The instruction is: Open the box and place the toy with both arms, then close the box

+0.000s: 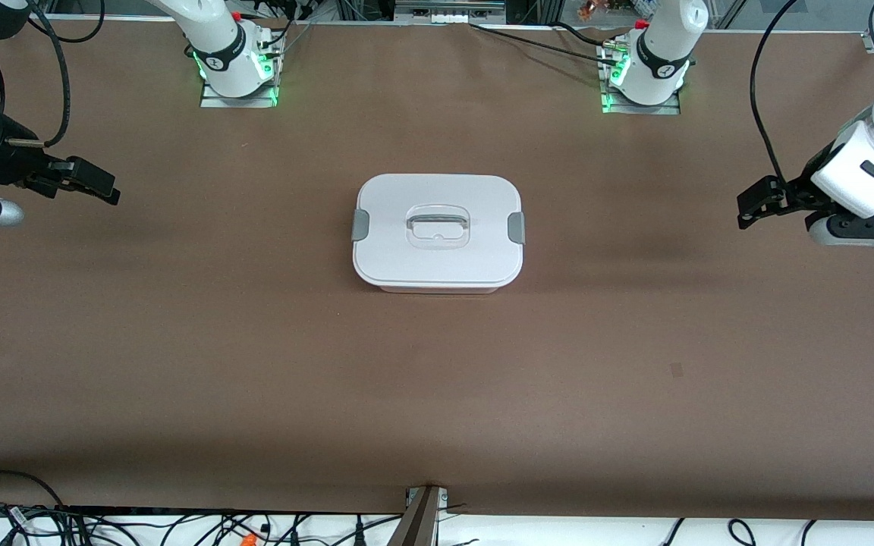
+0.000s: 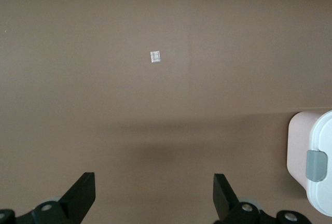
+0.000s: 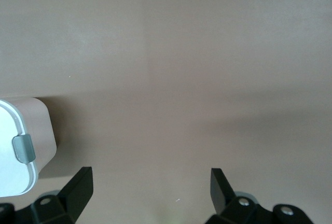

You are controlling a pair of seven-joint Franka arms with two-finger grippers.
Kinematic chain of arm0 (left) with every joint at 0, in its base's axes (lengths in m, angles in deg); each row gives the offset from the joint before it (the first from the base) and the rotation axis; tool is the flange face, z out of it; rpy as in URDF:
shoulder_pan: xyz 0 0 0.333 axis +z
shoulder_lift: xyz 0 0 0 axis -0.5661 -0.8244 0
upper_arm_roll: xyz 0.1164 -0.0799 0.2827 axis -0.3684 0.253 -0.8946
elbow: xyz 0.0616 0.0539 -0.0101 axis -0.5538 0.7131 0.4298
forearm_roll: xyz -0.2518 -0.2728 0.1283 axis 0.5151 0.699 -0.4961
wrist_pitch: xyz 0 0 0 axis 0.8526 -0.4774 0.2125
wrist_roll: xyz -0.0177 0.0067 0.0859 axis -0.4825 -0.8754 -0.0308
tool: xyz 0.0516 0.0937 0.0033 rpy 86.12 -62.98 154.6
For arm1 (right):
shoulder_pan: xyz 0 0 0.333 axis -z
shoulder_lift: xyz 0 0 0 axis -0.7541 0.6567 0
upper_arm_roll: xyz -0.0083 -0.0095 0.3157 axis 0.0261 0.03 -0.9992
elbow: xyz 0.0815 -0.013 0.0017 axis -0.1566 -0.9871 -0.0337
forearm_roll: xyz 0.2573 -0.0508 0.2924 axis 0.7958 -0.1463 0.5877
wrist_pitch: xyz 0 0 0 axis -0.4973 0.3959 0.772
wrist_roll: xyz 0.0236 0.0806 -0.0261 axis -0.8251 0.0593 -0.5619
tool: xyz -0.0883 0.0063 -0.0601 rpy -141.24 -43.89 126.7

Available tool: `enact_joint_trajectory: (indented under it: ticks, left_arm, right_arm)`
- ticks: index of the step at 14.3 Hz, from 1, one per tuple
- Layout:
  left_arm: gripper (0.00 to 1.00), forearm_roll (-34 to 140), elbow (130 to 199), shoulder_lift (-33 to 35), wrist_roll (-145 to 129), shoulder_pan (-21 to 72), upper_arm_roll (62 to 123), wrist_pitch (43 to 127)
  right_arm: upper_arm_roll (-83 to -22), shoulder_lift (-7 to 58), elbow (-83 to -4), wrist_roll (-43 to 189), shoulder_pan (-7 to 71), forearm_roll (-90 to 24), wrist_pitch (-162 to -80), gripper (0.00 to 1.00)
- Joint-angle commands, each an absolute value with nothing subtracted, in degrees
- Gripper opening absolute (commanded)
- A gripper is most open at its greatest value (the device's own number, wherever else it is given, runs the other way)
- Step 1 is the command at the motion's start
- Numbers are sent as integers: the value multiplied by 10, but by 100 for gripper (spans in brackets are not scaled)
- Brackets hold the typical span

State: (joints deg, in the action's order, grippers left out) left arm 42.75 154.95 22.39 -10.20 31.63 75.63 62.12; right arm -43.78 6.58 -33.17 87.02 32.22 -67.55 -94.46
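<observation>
Mid-surface sits the white rectangular plastic box (image 1: pixel 438 233), lid on, grey clips down, no toy visible; left tool (image 1: pixel 757 206) and right tool (image 1: pixel 88 186) hover spread over either end: either unopened or reclosed.

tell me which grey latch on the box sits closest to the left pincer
The grey latch on the box's end toward the left arm; the left pincer hovers open off that end. The other latch faces the right arm.

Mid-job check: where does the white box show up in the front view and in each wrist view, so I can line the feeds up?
Front view: the white box sits mid-table, lid on, between the two arms.
Left wrist view: only one end of it shows, cut by the picture's edge.
Right wrist view: only its other end shows, also cut by the edge.
Shared landmark: the grey latches on the box's ends.
</observation>
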Motion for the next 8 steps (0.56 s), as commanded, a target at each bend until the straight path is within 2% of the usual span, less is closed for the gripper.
enact_joint_trajectory:
  ticks: [1, 8]
  left_arm:
    - [100, 431, 1575, 248, -101, 309, 744, 608]
    - [100, 435, 1574, 248, -103, 325, 748, 594]
  right_arm:
    - [-439, 64, -325, 878, 322, -666, -940, 100]
    - [-439, 64, -325, 878, 322, -666, -938, 100]
